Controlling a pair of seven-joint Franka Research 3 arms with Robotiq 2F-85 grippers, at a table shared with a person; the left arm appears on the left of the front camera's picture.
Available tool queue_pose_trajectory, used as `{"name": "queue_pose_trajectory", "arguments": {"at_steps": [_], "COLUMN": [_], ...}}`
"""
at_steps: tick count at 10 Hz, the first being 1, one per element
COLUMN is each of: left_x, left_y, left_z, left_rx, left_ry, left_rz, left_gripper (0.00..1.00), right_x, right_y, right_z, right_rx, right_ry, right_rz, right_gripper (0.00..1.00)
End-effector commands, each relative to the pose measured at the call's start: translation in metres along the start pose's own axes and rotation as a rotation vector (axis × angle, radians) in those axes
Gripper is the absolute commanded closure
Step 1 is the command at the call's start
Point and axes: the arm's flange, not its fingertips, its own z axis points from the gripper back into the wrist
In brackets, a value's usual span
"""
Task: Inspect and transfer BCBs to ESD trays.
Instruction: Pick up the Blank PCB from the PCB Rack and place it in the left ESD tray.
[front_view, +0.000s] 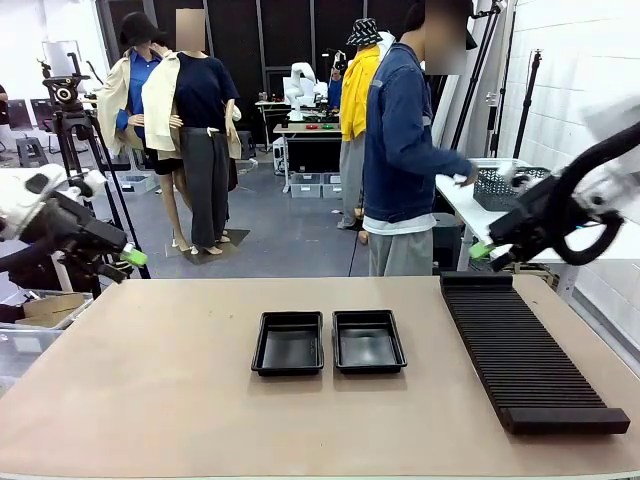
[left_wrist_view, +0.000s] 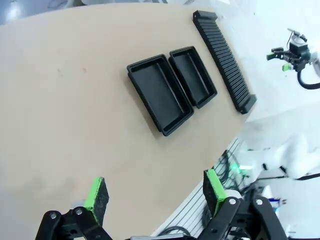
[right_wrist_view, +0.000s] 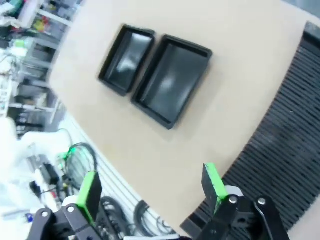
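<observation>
Two black ESD trays (front_view: 288, 342) sit side by side in the middle of the table (front_view: 140, 380), with only a thin gap between their long rims and their glossy floors facing up. At about 3 o'clock from the pair lies a long black ribbed rack (front_view: 525, 350). It runs from the table's far edge toward the near one, well apart from the trays.

The left gripper (front_view: 133, 258) hangs in the air off the table's edge, at roughly 10 o'clock from the trays and well apart from them. Its fingers (left_wrist_view: 97, 192) are spread wide with nothing between them. From its wrist, the trays show at 12 o'clock past the green pads, with bare table below.

The right gripper (front_view: 481, 250) hangs near the far end of the rack, at about 2 o'clock from the trays. Its fingers are likewise spread wide and pinch nothing. From its wrist, the trays lie at 12 o'clock and the rack's ribs at 3 o'clock.

Across the table, at about 1 o'clock, a person (front_view: 400, 150) in a blue jacket stands side-on. One hand (front_view: 466, 180) reaches toward a grey wire basket (front_view: 505, 188) on a white table (front_view: 455, 200) beyond the right arm
</observation>
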Motion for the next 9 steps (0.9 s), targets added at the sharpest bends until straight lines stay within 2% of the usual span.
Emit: {"name": "queue_pose_trajectory", "arguments": {"at_steps": [1, 4, 6, 7, 9], "left_x": [-0.004, -0.027, -0.038, -0.041, -0.043], "left_y": [0.033, 0.102, 0.136, 0.142, 0.14], "left_z": [0.027, 0.075, 0.088, 0.09, 0.092], "left_rx": [-0.094, -0.217, -0.285, -0.317, -0.3], "left_ry": [-0.091, -0.23, -0.29, -0.296, -0.315], "left_rz": [0.061, 0.179, 0.231, 0.223, 0.217], "left_gripper": [0.0, 0.0, 0.0, 0.0, 0.0], "right_x": [-0.015, -0.065, -0.089, -0.099, -0.102], "right_y": [-0.043, -0.097, -0.122, -0.13, -0.135], "right_z": [0.024, 0.074, 0.094, 0.1, 0.099], "right_rx": [0.172, 0.342, 0.425, 0.458, 0.481], "right_ry": [-0.076, -0.278, -0.373, -0.414, -0.438], "right_rz": [-0.065, -0.115, -0.117, -0.123, -0.134], "right_gripper": [0.0, 0.0, 0.0, 0.0, 0.0]}}
